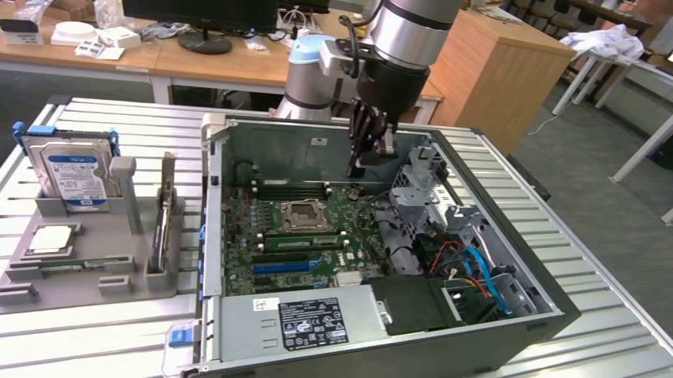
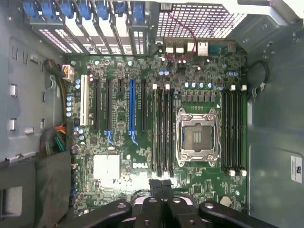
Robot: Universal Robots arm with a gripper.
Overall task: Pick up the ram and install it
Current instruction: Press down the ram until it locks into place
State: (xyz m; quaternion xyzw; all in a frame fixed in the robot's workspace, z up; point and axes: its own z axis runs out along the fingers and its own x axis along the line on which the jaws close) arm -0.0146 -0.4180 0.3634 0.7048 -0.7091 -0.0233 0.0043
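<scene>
The ram [image 1: 162, 223] is a long thin stick standing on its edge in a grey holder [image 1: 105, 277], left of the open computer case [image 1: 526, 315] in the exterior view. My gripper [image 1: 360, 167] hangs inside the case, over the far part of the green motherboard [image 1: 276, 252], well away from the ram. In the wrist view the gripper [image 2: 161, 183] is shut, its black fingers pressed together with nothing between them. Beneath it lie the motherboard [image 2: 118, 161], the processor socket [image 2: 197, 137] and the black memory slots [image 2: 164, 128] on both sides of the socket.
The grey holder also carries a blue-labelled hard drive [image 1: 72, 172] and a square silver processor chip [image 1: 50, 239]. Drive cages and cables [image 1: 468, 260] fill the case's right side, a power supply [image 1: 305, 321] its near end. Desks stand behind.
</scene>
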